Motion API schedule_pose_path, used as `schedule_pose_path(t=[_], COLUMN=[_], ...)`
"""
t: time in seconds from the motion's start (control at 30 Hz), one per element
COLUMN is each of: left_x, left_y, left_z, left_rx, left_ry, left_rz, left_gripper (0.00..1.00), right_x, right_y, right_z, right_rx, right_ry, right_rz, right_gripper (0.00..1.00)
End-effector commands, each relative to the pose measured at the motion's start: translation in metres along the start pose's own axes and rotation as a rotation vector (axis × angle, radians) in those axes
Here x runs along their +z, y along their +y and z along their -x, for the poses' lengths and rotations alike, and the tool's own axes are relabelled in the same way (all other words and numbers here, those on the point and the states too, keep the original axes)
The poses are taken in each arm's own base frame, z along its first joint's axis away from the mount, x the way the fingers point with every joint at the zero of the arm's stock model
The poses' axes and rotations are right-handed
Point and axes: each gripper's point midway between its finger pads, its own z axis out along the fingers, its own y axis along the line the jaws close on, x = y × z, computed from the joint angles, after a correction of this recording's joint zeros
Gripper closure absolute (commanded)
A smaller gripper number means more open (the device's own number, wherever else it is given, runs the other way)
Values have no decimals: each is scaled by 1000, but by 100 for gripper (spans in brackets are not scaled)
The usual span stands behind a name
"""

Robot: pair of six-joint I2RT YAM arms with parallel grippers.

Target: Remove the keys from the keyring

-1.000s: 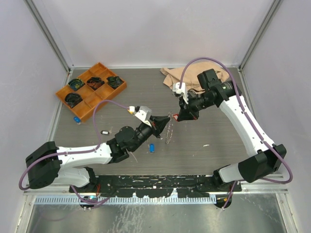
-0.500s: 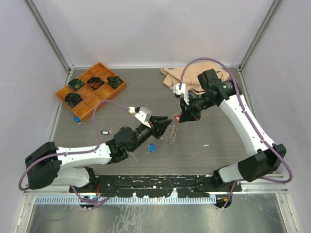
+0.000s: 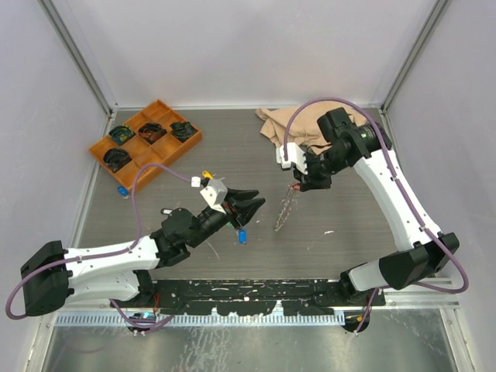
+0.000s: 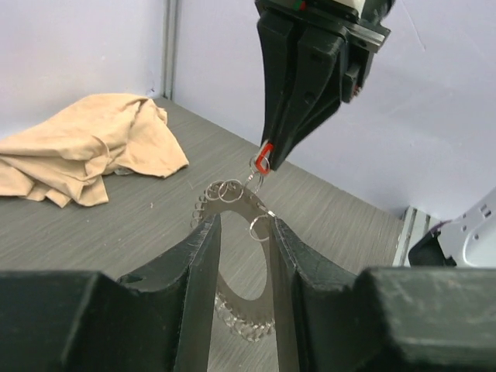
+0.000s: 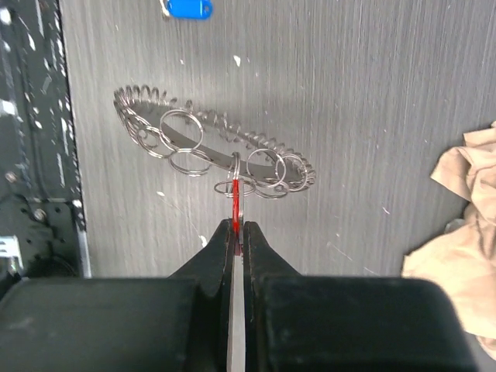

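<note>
Finds the silvery-grey metal keyring with jagged, spiky rim [image 5: 151, 108] off the counter [image 3: 349, 201], dangling in the air between the two arms. Hangs by one small split ring from a small red plastic key tag [image 5: 234, 203], with several bare little wire rings threaded along the rim.

Shows the right fingers [image 5: 232, 226] pressed together on that red tag, pinching it edge-on. Shows the left fingers [image 4: 203, 263] parted and holding nothing, tips near the ring, with the ring framed in the gap in the left wrist view.

Also spots a blue oblong plastic key tag [image 3: 242, 235] lying loose on the counter, near the left fingers. Notes a crumpled tan cloth [image 3: 287, 124] at the far edge and an orange compartment tray [image 3: 147, 147] of dark coiled bundles far left, both well apart from the ring.

Looks light and stiff, probably slick bare metal, free to swing and twist from the single pinch point. Likely fiddly at the thin split rings. Best to grip flat across the wide rim with the left fingers to steady it, then pull on the tag. Risks slipping off the spiky edge or dropping the lot.
</note>
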Motion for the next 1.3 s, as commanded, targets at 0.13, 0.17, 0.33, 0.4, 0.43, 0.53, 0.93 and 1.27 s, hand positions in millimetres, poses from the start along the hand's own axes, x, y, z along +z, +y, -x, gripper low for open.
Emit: schedule_pose_path(t=[0.13,0.17,0.33,0.4,0.43,0.53,0.93,1.27], left_x=[-2,-2,-1,-1,-1,1,-1,-2], left_y=[-15,-15,-17,-18,-18,-18,-16,-18], left_z=[-3,-4,-8,-9,-10,-13,-10,-10], left_rx=[68,69,73,71,71,66,10,-159], left_ry=[6,8,7,6,6,11,8,37], left_rz=[-111,-114,-134,-138,-140,-145,-136,-134], left_gripper=[66,66,65,65,65,65,57,46], right_x=[-23,-25,-30,-31,-32,-34,-33,-25], right_y=[-20,-20,-22,-23,-23,-26,-25,-24], right_z=[-13,-13,-19,-19,-19,-18,-8,2], right_rx=[-322,-351,-445,-471,-488,-530,-347,6], right_ry=[164,175,228,241,249,267,276,222], right_rz=[-91,-93,-96,-97,-98,-103,-145,-201], right_gripper=[99,99,99,99,99,99,99,99])
